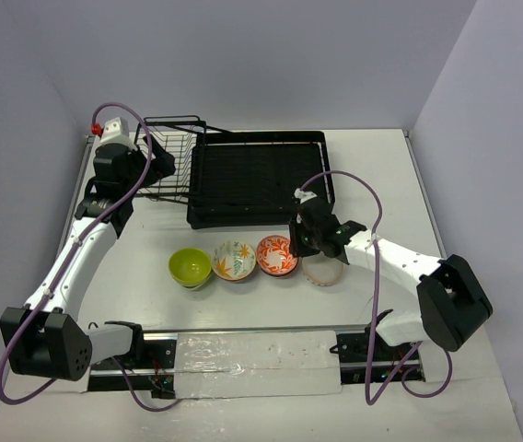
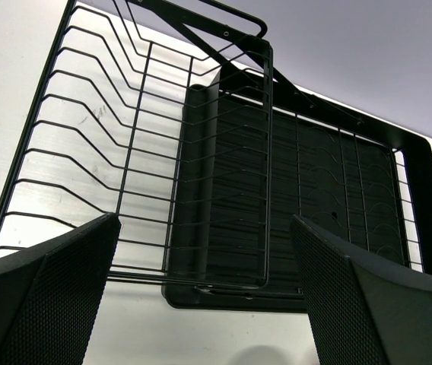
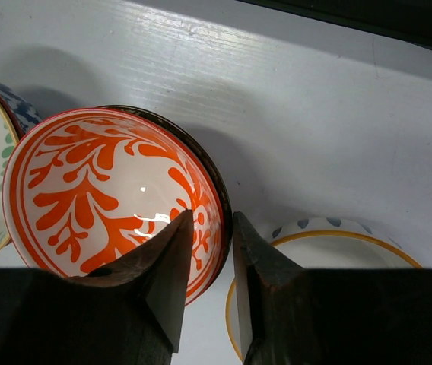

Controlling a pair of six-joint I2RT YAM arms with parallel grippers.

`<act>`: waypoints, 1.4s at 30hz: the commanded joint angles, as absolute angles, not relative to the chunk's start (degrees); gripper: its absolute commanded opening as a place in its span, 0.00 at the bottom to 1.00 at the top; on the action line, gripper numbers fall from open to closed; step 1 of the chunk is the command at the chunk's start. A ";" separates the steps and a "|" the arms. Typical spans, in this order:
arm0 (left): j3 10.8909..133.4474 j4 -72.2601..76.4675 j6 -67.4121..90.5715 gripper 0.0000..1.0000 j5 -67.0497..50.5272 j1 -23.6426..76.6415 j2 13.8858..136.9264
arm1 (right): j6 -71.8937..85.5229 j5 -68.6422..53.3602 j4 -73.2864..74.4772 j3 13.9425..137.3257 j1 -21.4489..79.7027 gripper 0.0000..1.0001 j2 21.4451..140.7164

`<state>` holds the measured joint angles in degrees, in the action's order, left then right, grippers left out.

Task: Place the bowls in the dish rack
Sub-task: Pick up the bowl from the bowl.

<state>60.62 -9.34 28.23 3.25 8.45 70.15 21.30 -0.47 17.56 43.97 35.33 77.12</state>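
So the right gripper [image 3: 212,220] has its fingers down to a narrow gap, straddling the right-hand rim of the red-orange bowl [image 3: 102,198]. One finger is inside the bowl and the other is outside, with the rim between them. Honestly can't tell if it's actually pinching the rim or just sitting around it. The bowl itself looks flat on the table [image 1: 381,166], mouth up.

The left gripper [image 2: 208,304] is spread wide with nothing in it or touching it, and it's pointed at the wire basket [image 2: 125,152] on the end of the dish rack [image 1: 257,180].

The rack sits at the far side of the table. Its long axis runs left to right, and the basket hangs off the left end.

The four bowls sit in a row in front of the rack, also running left to right, and all are upright:
- lime green bowl [image 1: 190,267]
- leaf-pattern bowl [image 1: 234,260]
- the red-orange one
- cream bowl [image 1: 322,273], just beside the red-orange one

None of them is in the rack yet.
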 commanded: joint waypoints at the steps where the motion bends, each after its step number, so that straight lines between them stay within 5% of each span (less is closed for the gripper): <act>1: 63.46 -8.96 28.30 0.98 2.37 8.61 70.40 | 20.74 -0.09 16.00 46.67 35.95 0.33 77.17; 6: 63.63 -9.05 28.39 0.98 2.20 8.61 70.58 | 21.00 1.93 16.00 46.58 36.21 0.21 76.64; 15: 63.81 -9.23 28.48 0.98 1.85 8.61 70.75 | 20.92 3.87 17.66 47.29 36.47 0.17 76.03; 32: 64.07 -9.49 28.74 0.98 1.05 8.61 71.02 | 21.09 6.68 19.07 47.99 37.53 0.28 75.23; 42: 64.16 -9.58 28.83 0.98 0.62 8.61 71.37 | 21.18 7.56 19.25 47.99 38.05 0.24 76.03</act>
<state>61.52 -9.78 28.32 1.61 8.45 71.11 21.15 5.69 18.94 45.47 37.36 76.97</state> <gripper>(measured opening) 0.983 0.240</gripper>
